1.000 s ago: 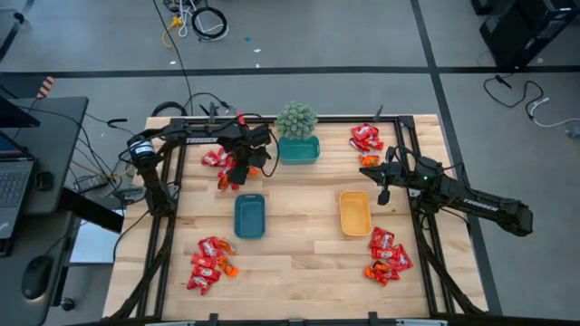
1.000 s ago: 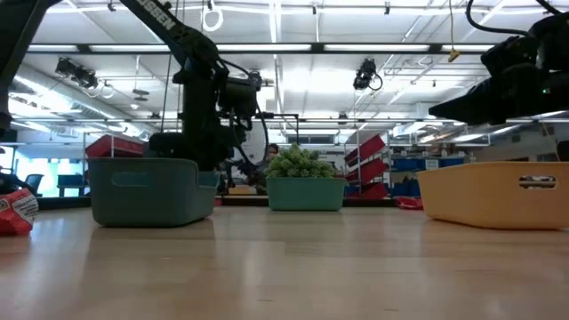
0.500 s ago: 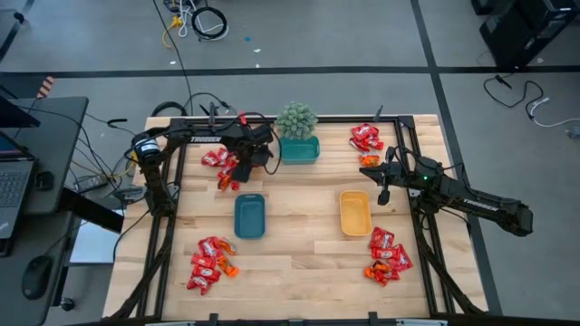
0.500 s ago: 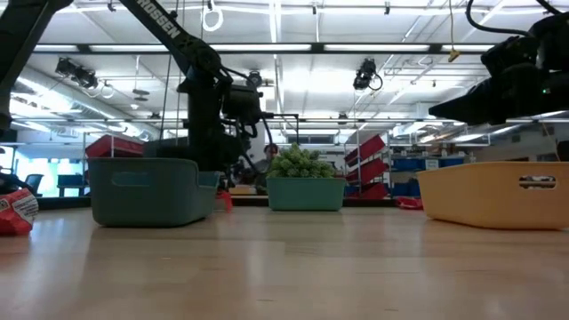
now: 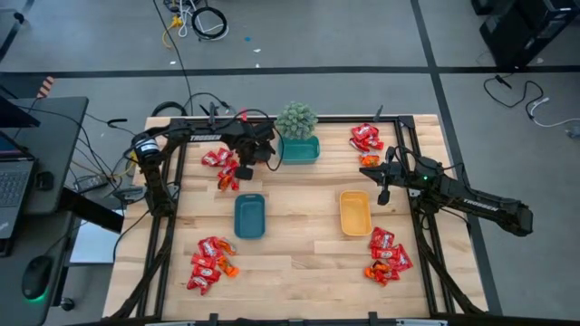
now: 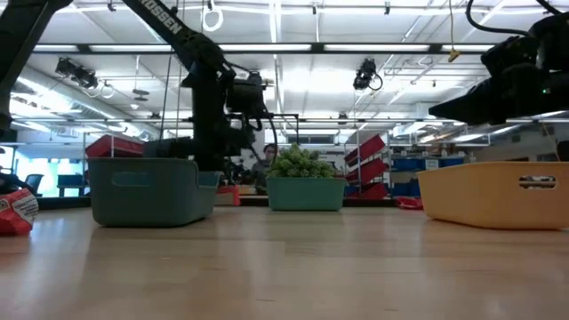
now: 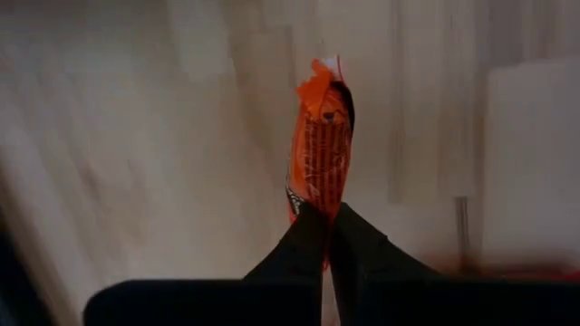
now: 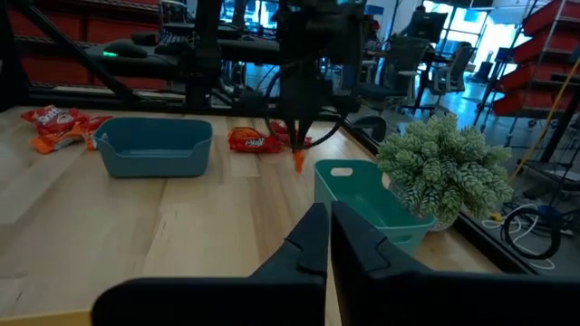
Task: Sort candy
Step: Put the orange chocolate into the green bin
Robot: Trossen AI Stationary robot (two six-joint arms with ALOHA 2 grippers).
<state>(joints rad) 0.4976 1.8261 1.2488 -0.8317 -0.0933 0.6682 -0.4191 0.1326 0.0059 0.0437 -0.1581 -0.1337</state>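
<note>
Candy lies in four heaps of red and orange packets: far left (image 5: 217, 161), far right (image 5: 365, 138), near left (image 5: 208, 263) and near right (image 5: 388, 254). My left gripper (image 5: 243, 170) stands beside the far-left heap, pointing down, shut on one orange candy packet (image 7: 322, 149). The right wrist view shows that gripper (image 8: 297, 138) too, with the packet (image 8: 299, 161) below it. My right gripper (image 8: 328, 210) is shut on nothing and waits level above the table's right side (image 5: 370, 167). My left gripper pinches the orange packet by its upper end (image 7: 319, 206) between its two fingertips, which come from above and point down. The packet hangs upright below the fingers (image 8: 297, 145). Whether its lower end is clear of the table, I cannot tell.
A dark blue tray (image 5: 249, 215) and a yellow tray (image 5: 354, 213) stand mid-table. A teal tray (image 5: 299, 152) with a small green plant (image 5: 296, 119) behind it stands at the far edge, close to my left gripper. Bare wood lies between the trays.
My left gripper has shut on the orange packet at the edge of the far-left heap. It has also drifted slightly toward the teal tray.
</note>
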